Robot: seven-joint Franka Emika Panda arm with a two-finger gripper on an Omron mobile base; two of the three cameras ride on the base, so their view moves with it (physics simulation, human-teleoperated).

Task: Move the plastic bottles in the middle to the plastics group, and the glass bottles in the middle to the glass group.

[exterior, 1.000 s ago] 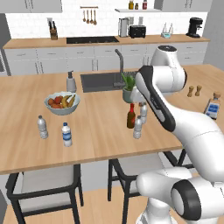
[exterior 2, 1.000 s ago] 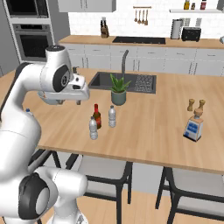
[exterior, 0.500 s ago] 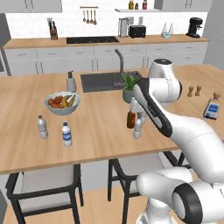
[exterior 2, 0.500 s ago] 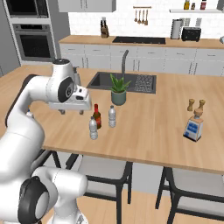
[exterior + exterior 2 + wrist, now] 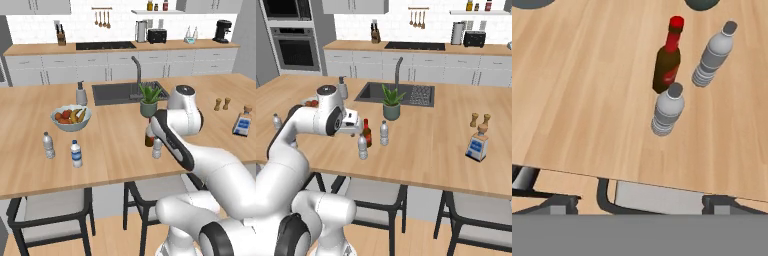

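Hovering with open gripper above the mid-counter cluster, nothing held; nearest plastic bottle stands just beside the glass bottle, so a careless descent risks toppling its neighbour.

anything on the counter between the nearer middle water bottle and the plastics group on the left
Nothing visible. The nearer plastic bottle and the plastics group are separated by bare counter; the fruit bowl sits farther back, off that line.
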